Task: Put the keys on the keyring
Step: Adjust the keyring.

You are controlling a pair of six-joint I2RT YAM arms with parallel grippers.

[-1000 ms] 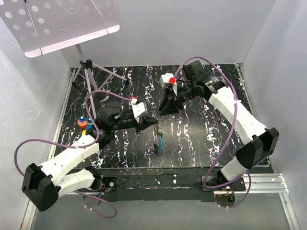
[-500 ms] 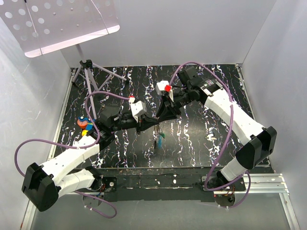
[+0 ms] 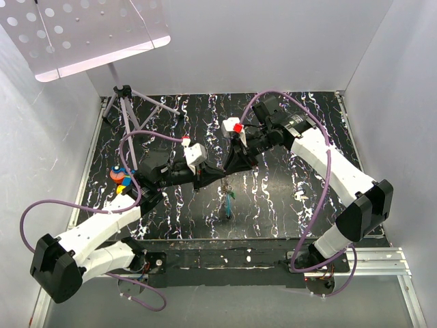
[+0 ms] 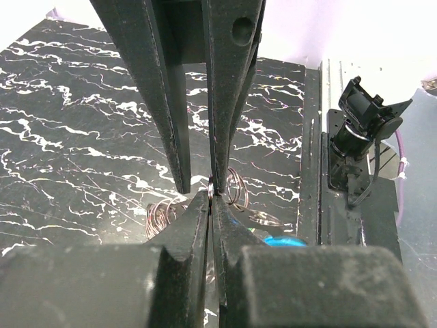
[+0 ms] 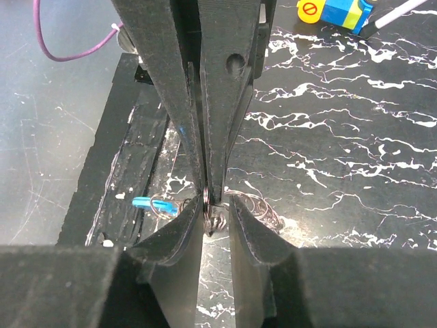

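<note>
Left gripper of my pair was pressed together at the tips, pinching the wire of the ring above the middle of the table. My right gripper met it nose to nose from the opposite side. Its fingers stood a little apart and straddled the closed left tips and the pinched stretch of wire. A thin gap showed on only one side of the wire, so I judged that it had no hold yet. The two grippers lay along one line running across the table, left to right, and the ring sat exactly where they met. Seen from the right wrist, the ring was nearly edge-on and upright, straight ahead and at the left edge of the gap. The keys, one with a blue head and one with a teal head, showed just on the near side of the meeting point. They seemed to dangle from the ring, though I could not tell whether they hung free or touched the table. Both arms were at the ring, but only the left one held it. The next move therefore turned on the right fingers closing squarely across the wire without knocking it out of the left pinch.
</note>
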